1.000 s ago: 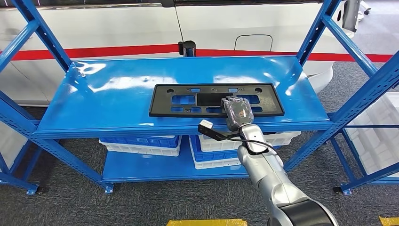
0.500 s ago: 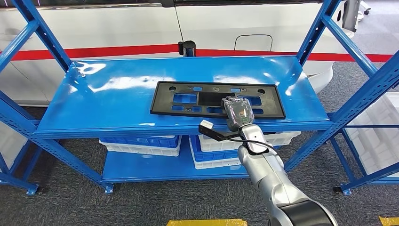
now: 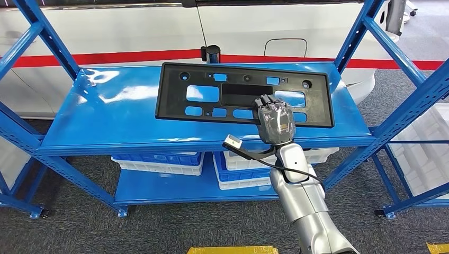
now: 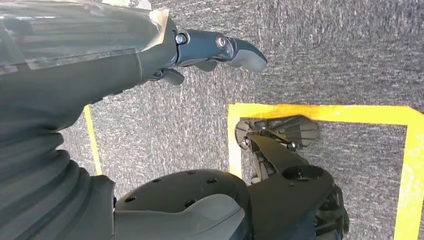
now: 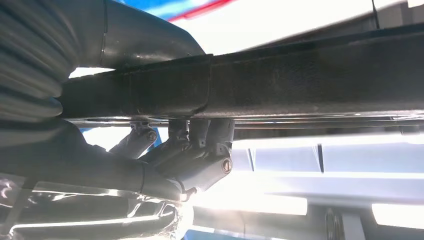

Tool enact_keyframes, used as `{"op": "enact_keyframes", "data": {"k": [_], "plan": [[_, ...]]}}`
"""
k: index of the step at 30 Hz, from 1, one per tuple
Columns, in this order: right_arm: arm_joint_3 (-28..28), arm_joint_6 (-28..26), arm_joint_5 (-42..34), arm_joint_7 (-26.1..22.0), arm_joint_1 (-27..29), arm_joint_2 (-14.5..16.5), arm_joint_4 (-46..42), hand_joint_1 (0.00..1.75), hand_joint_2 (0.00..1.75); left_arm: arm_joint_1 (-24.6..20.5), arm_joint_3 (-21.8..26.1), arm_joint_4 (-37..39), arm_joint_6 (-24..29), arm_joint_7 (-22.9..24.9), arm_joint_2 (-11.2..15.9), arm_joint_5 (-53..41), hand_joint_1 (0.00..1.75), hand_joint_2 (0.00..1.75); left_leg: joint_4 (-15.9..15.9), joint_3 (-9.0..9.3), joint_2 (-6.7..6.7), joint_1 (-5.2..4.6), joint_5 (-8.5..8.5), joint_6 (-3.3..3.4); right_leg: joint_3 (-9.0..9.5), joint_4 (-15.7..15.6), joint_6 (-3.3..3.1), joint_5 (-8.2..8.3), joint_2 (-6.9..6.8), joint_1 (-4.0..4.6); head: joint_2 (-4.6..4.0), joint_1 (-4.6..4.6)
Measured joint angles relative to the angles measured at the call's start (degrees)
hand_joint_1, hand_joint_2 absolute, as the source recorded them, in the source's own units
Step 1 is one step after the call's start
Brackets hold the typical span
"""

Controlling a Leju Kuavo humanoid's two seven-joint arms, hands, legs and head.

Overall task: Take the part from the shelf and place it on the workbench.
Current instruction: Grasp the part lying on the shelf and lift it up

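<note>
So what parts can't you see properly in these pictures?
- Head view: the right hand covers part of the black part's lower edge, and its fingertips are hidden.
- Right wrist view: the black part is cut off by the picture's edges, and glare washes out what lies behind it.
- Left wrist view: the left hand hangs over the floor; its palm is hidden.
- Head view: the bins are partly hidden under the blue shelf.

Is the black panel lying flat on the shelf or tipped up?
Tipped up: the right hand grips the black panel by its near edge, its far edge raised off the shelf.
</note>
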Motion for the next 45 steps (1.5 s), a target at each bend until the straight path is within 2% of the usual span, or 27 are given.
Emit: {"op": "enact_keyframes", "data": {"k": [12,16,18,19,20,22,23,24,25,26,27,28,29,30,33,34,35,36,38,39,40,41,43,44,45], "plan": [[1.5,0.0,0.0,-0.8,4.9,0.0,-10.1,1.75,1.75,0.0,0.0,0.0,1.3,0.6,0.2,0.6,0.00,1.75,0.3,-0.09,-0.07,-0.27,-0.09,0.13,-0.02,-0.1,0.03,0.03,-0.01,-0.34,0.00,-0.01],[1.6,0.1,-0.1,-0.8,5.3,0.0,-11.2,1.75,1.75,0.0,0.1,0.1,1.4,0.6,0.4,0.6,0.00,1.75,0.6,-0.27,-0.07,-0.48,-0.21,0.50,-0.02,-0.2,0.35,0.20,0.00,-0.58,0.00,-0.01],[1.7,0.1,-0.2,-0.9,5.4,0.0,-11.9,1.75,1.75,0.0,0.1,0.1,1.4,0.6,0.4,0.7,0.00,1.75,0.0,0.01,0.03,-0.28,0.18,1.00,-0.10,-0.2,0.61,0.17,-0.02,-0.46,0.00,0.01],[1.7,0.2,-0.2,-1.0,5.5,-0.1,-12.2,1.75,1.75,-0.1,0.1,0.1,1.5,0.6,0.3,0.8,0.00,1.75,-0.5,0.29,0.11,-0.07,0.48,1.32,-0.58,0.6,0.57,-0.32,-0.05,-0.35,0.00,0.08],[1.7,0.2,-0.3,-1.2,5.6,-0.1,-12.5,1.75,1.75,-0.1,0.1,0.1,1.5,0.6,0.3,0.9,0.00,1.75,-0.9,0.56,0.21,0.16,0.78,1.63,-1.69,2.7,0.39,-1.29,-0.08,-0.22,0.00,0.16],[1.7,0.5,-0.5,-1.4,5.8,-0.2,-12.9,1.75,1.75,-0.1,0.2,0.1,1.5,0.6,0.2,1.2,0.00,1.75,-1.2,0.75,0.30,0.36,1.02,1.92,-5.75,10.4,-0.03,-4.07,-0.11,-0.12,0.00,0.30],[1.7,0.6,-0.7,-1.6,6.0,-0.2,-12.9,1.75,1.75,-0.1,0.3,0.1,1.5,0.6,0.2,1.4,0.00,1.75,-1.2,0.73,0.27,0.37,1.01,1.92,-7.92,14.4,-0.02,-5.05,-0.11,-0.12,0.00,0.31],[1.8,0.7,-1.1,-1.7,6.3,-0.3,-12.9,1.75,1.75,-0.1,0.4,0.1,1.6,0.6,0.2,1.5,0.00,1.75,-1.1,0.77,0.19,0.39,0.96,1.86,-9.42,16.6,0.20,-5.25,-0.12,-0.16,0.00,0.31],[1.8,0.7,-1.5,-1.9,6.5,-0.4,-12.9,1.75,1.75,-0.1,0.4,0.1,1.6,0.5,0.1,1.7,0.00,1.75,-1.1,0.87,0.07,0.45,0.84,1.72,-9.81,16.5,0.63,-4.41,-0.14,-0.22,0.00,0.31],[1.9,0.7,-1.9,-2.1,6.6,-0.5,-12.9,1.75,1.75,-0.1,0.5,0.1,1.6,0.4,0.1,1.8,0.00,1.75,-1.0,1.06,-0.06,0.54,0.66,1.48,-9.05,13.9,1.17,-2.69,-0.18,-0.32,0.00,0.32],[2.0,0.7,-2.2,-2.3,6.6,-0.5,-12.9,1.75,1.75,-0.1,0.5,0.1,1.7,0.3,0.0,1.8,0.00,1.75,-1.0,1.26,-0.18,0.62,0.41,1.14,-7.47,9.7,1.72,-0.48,-0.26,-0.45,0.00,0.33],[2.0,0.7,-2.6,-2.4,6.5,-0.6,-12.9,1.75,1.75,-0.1,0.6,0.1,1.8,0.3,-0.1,1.8,0.00,1.75,-0.8,1.38,-0.26,0.54,0.08,0.68,-5.71,5.7,1.96,1.27,-0.31,-0.43,0.00,0.33],[2.2,0.7,-3.0,-2.6,6.5,-0.6,-12.9,1.75,1.75,-0.1,0.6,0.1,1.9,0.2,-0.1,1.9,0.00,1.75,-0.7,1.39,-0.32,0.44,-0.19,0.27,-4.48,2.7,1.80,2.40,-0.31,-0.40,0.00,0.31],[2.3,0.7,-3.3,-2.7,6.5,-0.6,-12.9,1.75,1.75,-0.1,0.7,0.1,2.1,0.2,-0.1,1.9,0.00,1.75,-0.6,1.29,-0.35,0.33,-0.37,-0.08,-3.87,1.2,1.40,2.84,-0.29,-0.28,0.00,0.26],[2.6,0.6,-4.0,-2.8,6.6,-0.7,-13.0,1.75,1.75,-0.1,0.8,0.1,2.6,0.1,-0.1,1.9,0.00,1.75,-0.5,1.09,-0.30,0.55,-0.68,-0.86,-3.99,1.0,-0.08,2.64,-0.11,-0.02,0.00,0.16],[2.6,0.6,-4.1,-2.9,6.6,-0.8,-13.0,1.75,1.75,-0.1,0.8,0.1,2.7,0.0,-0.1,1.9,0.00,1.75,0.2,0.82,-0.20,0.68,-1.27,-1.13,-3.92,0.9,-0.56,2.57,-0.08,-0.03,0.00,0.15],[2.7,0.6,-4.3,-2.9,6.5,-0.8,-13.0,1.75,1.75,-0.1,0.8,0.1,2.8,-0.2,-0.1,1.9,0.00,1.75,2.0,0.01,-0.10,0.76,-2.40,-1.36,-3.83,0.9,-1.11,2.53,-0.08,-0.05,0.00,0.13],[2.7,0.5,-4.3,-3.0,6.5,-0.8,-13.0,1.75,1.75,-0.1,0.9,0.1,2.9,-0.4,-0.1,1.9,0.00,1.75,5.3,-1.60,-0.01,0.80,-4.09,-1.50,-3.76,0.8,-1.61,2.44,-0.11,0.04,0.00,0.11],[2.9,0.5,-4.5,-3.1,6.6,-0.8,-13.0,1.75,1.75,-0.1,0.9,0.1,3.0,-0.9,-0.1,1.9,0.00,1.75,13.5,-6.09,0.05,0.78,-7.47,-1.51,-3.71,0.8,-2.23,2.27,-0.16,0.48,0.00,0.09],[3.0,0.5,-4.5,-3.2,6.6,-0.8,-13.0,1.75,1.75,0.0,0.9,0.1,3.0,-1.0,-0.1,2.0,0.00,1.75,16.4,-7.93,0.04,0.76,-8.08,-1.40,-3.66,0.8,-2.34,2.20,-0.16,0.74,0.00,0.09],[3.0,0.5,-4.6,-3.2,6.7,-0.8,-13.0,1.75,1.75,0.0,0.9,0.1,3.1,-1.1,-0.1,2.0,0.00,1.75,17.2,-8.74,0.04,0.73,-7.44,-1.17,-3.54,0.9,-2.43,2.14,-0.15,0.98,0.00,0.09],[3.1,0.5,-4.6,-3.2,6.7,-0.8,-13.0,1.75,1.75,0.1,0.9,0.2,3.1,-1.2,-0.1,2.0,0.00,1.75,15.7,-8.48,0.04,0.66,-5.71,-0.84,-3.37,0.9,-2.53,2.07,-0.12,1.22,0.00,0.09],[3.1,0.5,-4.7,-3.2,6.6,-0.8,-13.0,1.75,1.75,0.1,1.0,0.2,3.1,-1.3,0.0,2.2,0.00,1.75,8.3,-5.46,0.05,0.44,-1.12,0.09,-2.92,0.9,-2.74,1.90,-0.09,1.63,0.00,0.12],[3.1,0.5,-4.8,-3.2,6.6,-0.8,-13.0,1.75,1.75,0.1,1.0,0.2,3.1,-1.4,0.0,2.2,0.00,1.75,4.8,-4.01,0.08,0.31,0.41,0.37,-2.85,0.9,-2.80,1.82,-0.09,1.91,0.00,0.13],[3.1,0.5,-4.9,-3.2,6.6,-0.8,-13.0,1.75,1.75,0.0,1.0,0.2,3.1,-1.5,0.1,2.2,0.00,1.75,2.6,-3.11,0.10,0.17,1.20,0.53,-2.90,1.0,-2.79,1.79,-0.11,2.09,0.00,0.13]]}}
